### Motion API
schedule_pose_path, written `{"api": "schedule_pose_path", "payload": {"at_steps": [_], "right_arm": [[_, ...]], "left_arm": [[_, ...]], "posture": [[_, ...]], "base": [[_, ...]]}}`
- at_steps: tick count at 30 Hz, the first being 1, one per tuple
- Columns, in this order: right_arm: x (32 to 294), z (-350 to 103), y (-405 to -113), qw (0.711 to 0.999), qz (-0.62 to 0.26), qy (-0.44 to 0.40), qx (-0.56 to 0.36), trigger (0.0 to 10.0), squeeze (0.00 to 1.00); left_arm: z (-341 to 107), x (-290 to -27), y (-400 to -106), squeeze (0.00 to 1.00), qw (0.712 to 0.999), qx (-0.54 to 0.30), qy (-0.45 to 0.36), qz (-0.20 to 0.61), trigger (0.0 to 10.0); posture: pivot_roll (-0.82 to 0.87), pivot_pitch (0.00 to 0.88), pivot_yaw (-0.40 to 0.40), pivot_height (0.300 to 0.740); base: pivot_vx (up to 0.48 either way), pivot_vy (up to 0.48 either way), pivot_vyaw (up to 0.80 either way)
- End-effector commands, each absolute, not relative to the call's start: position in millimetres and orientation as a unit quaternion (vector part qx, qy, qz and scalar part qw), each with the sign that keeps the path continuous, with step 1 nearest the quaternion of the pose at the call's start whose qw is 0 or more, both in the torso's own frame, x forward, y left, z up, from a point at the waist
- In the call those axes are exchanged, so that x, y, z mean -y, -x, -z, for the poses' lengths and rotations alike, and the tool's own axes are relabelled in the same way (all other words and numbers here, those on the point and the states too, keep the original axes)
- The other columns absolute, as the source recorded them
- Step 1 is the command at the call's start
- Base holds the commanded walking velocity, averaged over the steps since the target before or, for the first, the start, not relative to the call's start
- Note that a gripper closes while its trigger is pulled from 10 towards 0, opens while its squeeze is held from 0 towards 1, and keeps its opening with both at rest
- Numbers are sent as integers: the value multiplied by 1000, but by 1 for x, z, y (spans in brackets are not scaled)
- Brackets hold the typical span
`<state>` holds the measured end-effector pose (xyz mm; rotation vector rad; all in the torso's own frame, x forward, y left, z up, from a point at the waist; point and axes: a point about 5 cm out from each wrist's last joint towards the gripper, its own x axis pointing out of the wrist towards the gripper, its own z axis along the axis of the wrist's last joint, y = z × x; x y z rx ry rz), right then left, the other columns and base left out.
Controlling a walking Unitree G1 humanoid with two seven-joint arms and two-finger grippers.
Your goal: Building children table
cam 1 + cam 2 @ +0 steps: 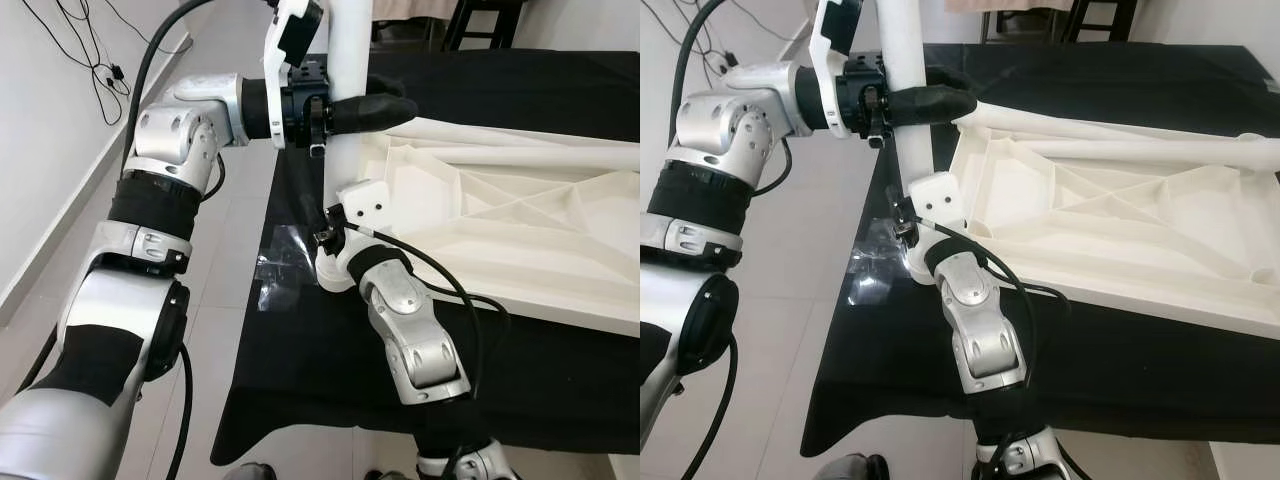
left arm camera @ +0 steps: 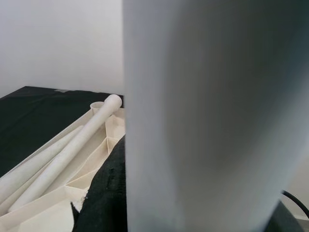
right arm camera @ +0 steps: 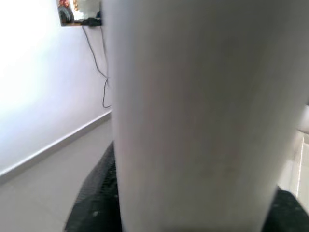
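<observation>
A white table leg [image 1: 343,150] stands upright at the near left corner of the upturned white table top [image 1: 500,235]. My left gripper [image 1: 385,110] is shut around the leg high up, black fingers [image 2: 104,193] wrapped on it. My right gripper [image 1: 330,235] is shut on the same leg [image 3: 203,116] low down, close to the corner; its black fingers [image 3: 94,203] show on both sides of the leg. Two more white legs [image 2: 72,150] lie across the far part of the table top.
The table top rests on a black cloth [image 1: 300,350] that covers a work table. A piece of clear plastic film [image 1: 275,270] lies on the cloth by the corner. Tiled floor [image 1: 230,200] and a white wall with cables [image 1: 90,60] are to the left. Dark chair legs [image 1: 480,20] stand behind.
</observation>
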<state>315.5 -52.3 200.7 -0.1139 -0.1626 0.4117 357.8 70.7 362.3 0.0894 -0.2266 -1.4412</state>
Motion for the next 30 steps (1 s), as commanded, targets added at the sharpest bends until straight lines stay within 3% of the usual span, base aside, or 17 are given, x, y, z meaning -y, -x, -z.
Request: {"api": "schedule_pose_path", "payload": {"at_steps": [1,2,3,4,6,11,12,19,20,24,25,30], "right_arm": [[46,-178,-316,968,-241,63,24,10000,863],[46,-178,-316,968,-241,63,24,10000,863],[48,-186,-321,961,-268,57,39,10000,1000],[48,-186,-321,961,-268,57,39,10000,1000],[60,-210,-338,926,-367,57,75,10000,1000],[71,-226,-348,899,-422,70,94,10000,1000],[76,-234,-354,885,-447,86,101,10000,0],[84,-248,-366,856,-499,95,96,10000,0],[83,-248,-368,841,-526,92,84,0,0],[83,-248,-368,841,-526,92,84,0,0],[82,-248,-369,826,-550,92,77,0,0],[82,-244,-373,814,-573,78,65,0,0]], "left_arm": [[-359,-70,-358,0,746,93,-50,657,0],[-359,-70,-358,0,746,93,-50,657,0],[-359,-69,-357,0,744,93,-51,660,0],[-359,-69,-357,0,744,93,-51,660,0],[-359,-68,-357,0,741,93,-53,663,0],[-359,-68,-357,0,740,94,-54,664,0],[-359,-67,-356,0,739,94,-55,665,0],[-359,-65,-355,0,735,94,-56,669,0],[-359,-65,-354,0,734,93,-57,671,0],[-359,-65,-354,0,734,93,-57,671,0],[-358,-65,-354,0,733,92,-57,672,0],[-357,-63,-353,0,728,90,-61,677,0]], "posture": [[26,154,32,740],[26,154,32,740],[27,153,31,740],[27,153,31,740],[29,150,31,740],[30,151,31,740],[31,149,31,740],[40,153,31,740],[44,155,32,740],[44,155,32,740],[46,157,32,740],[48,161,33,740]], "base": [[0,0,0],[0,0,0],[0,0,0],[0,0,0],[0,0,0],[0,0,0],[0,0,0],[0,0,0],[0,0,0],[0,0,0],[0,0,0],[0,0,0]]}}
